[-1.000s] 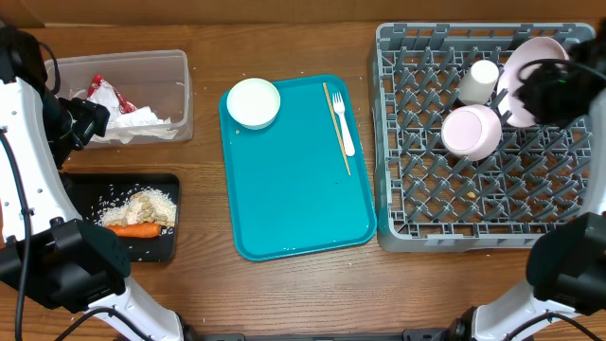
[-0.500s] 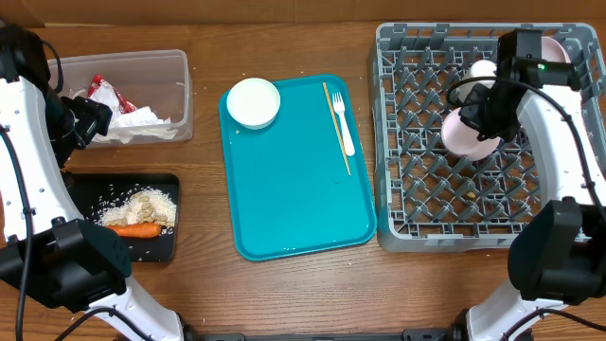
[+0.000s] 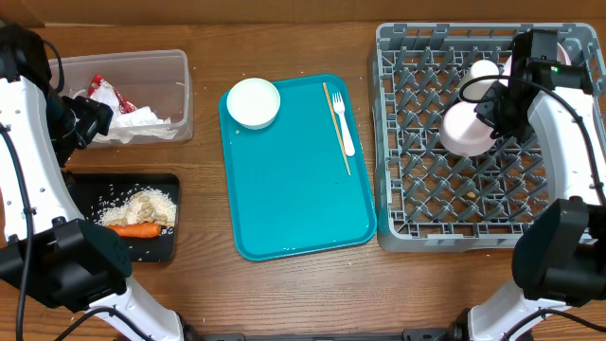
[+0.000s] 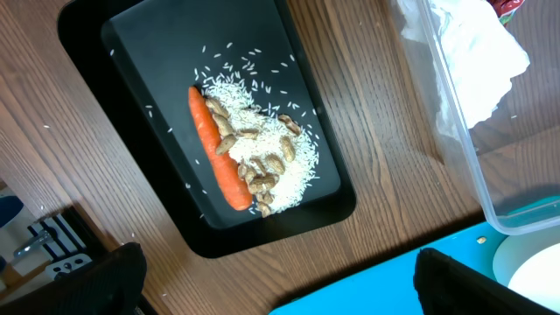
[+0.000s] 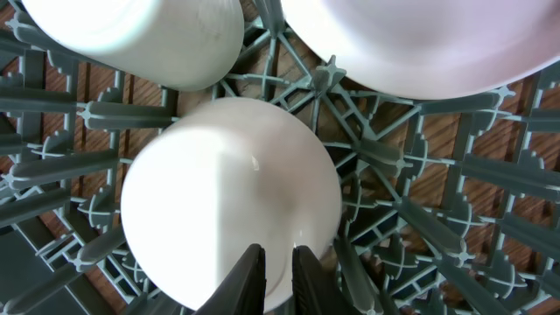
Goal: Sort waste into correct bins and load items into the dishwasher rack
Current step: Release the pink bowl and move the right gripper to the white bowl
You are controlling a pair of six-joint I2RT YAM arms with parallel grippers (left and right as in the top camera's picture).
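Observation:
An upturned white bowl [image 3: 464,131] [image 5: 227,192] sits on the grey dishwasher rack [image 3: 417,189] [image 5: 490,219], beside a white cup [image 3: 483,74] [image 5: 131,35] and a white plate [image 3: 509,68] [image 5: 411,44]. My right gripper [image 3: 494,112] [image 5: 278,271] is shut, its fingertips at the bowl's near edge. A second white bowl [image 3: 254,102] and a pale fork [image 3: 343,123] lie on the teal tray [image 3: 294,189]. My left gripper [image 3: 90,118] [image 4: 280,280] is open and empty. It hangs above the table between the black tray [image 4: 131,52] and the clear tub.
The clear tub [image 3: 180,95] [image 4: 455,131] holds white napkins [image 3: 137,123] [image 4: 472,52] and a red wrapper [image 3: 102,92]. The black tray [image 3: 85,185] holds a carrot [image 3: 133,229] [image 4: 214,149], white rice and peanuts [image 3: 142,206] [image 4: 262,157]. A thin wooden stick [image 3: 336,128] lies by the fork.
My right gripper has moved left from the plate at the rack's far right corner to over the upturned bowl. The bowl has shifted slightly left. The left arm has not moved.

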